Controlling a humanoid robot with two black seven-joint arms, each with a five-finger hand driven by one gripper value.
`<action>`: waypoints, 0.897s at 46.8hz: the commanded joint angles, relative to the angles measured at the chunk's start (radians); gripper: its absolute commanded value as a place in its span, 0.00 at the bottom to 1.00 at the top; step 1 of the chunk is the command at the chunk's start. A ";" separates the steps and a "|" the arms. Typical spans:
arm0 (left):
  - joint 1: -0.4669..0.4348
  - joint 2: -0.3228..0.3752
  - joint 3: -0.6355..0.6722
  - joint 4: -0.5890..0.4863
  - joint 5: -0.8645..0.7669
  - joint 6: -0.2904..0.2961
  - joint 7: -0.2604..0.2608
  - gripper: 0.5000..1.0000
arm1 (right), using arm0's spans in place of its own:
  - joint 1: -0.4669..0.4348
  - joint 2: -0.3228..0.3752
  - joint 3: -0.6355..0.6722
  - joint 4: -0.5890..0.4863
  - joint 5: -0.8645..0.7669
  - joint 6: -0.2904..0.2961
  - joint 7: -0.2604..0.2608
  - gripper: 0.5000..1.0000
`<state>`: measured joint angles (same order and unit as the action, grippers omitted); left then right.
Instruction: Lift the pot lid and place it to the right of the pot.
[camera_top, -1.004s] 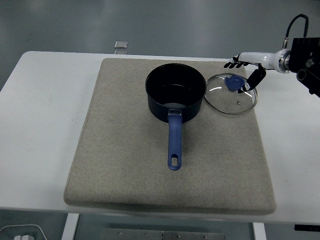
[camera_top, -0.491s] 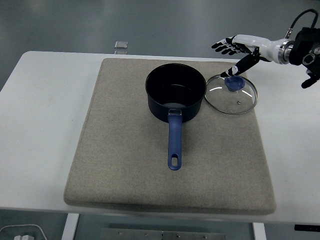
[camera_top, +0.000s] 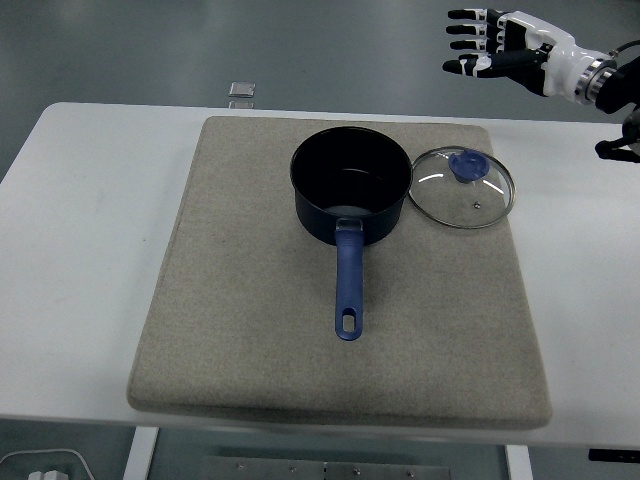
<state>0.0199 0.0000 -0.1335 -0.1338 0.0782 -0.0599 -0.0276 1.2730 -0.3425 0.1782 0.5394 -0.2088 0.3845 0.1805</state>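
A dark blue pot with a long blue handle stands uncovered on the grey mat. Its glass lid, with a blue knob on top, lies flat on the mat just right of the pot, close to its rim. My right hand hovers high above and behind the lid, near the picture's top right, fingers spread and holding nothing. The left arm does not show.
The mat covers most of the white table. A small silver object sits at the table's far edge, behind the mat. Bare table runs along both sides of the mat.
My right hand has moved off the lid's knob and risen up and away toward the top right. The lid stays flat beside the pot.
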 joint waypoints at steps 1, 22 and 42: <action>0.000 0.000 0.000 0.000 0.000 0.000 0.000 1.00 | -0.023 0.008 0.000 -0.006 0.069 -0.001 -0.001 0.80; 0.000 0.000 0.000 0.000 0.000 0.000 0.000 1.00 | -0.113 0.079 0.098 -0.050 0.347 -0.010 -0.053 0.80; 0.000 0.000 0.000 0.000 0.000 0.000 0.000 1.00 | -0.144 0.109 0.155 -0.049 0.373 -0.032 -0.059 0.81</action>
<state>0.0201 0.0000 -0.1334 -0.1335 0.0781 -0.0598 -0.0276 1.1302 -0.2337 0.3302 0.4895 0.1655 0.3485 0.1175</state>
